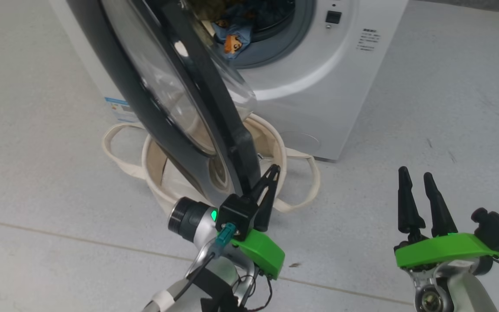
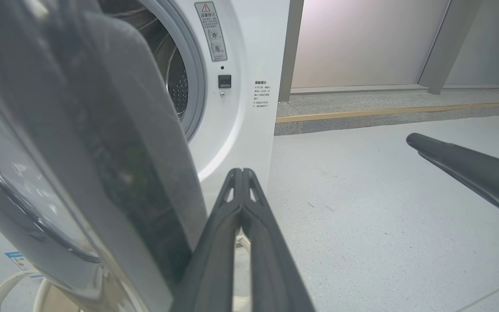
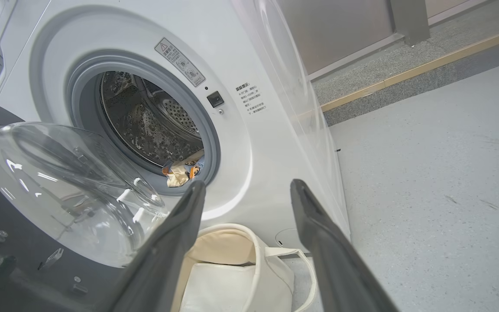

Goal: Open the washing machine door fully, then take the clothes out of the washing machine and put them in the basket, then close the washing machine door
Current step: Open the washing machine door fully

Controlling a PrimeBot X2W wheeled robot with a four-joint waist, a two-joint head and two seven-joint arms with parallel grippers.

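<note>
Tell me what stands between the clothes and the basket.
The washing machine door, only partly open, hangs over the basket, between its mouth and the clothes.

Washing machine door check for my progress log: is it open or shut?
Open: the door stands swung out from the washing machine, and clothes show in the uncovered drum.

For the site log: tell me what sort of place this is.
Probably a showroom or test hall, not a home laundry room: the white front-loading washing machine stands alone on a wide grey floor, a cream canvas basket before it, with a raised stone kerb and tall wall panels behind.
</note>
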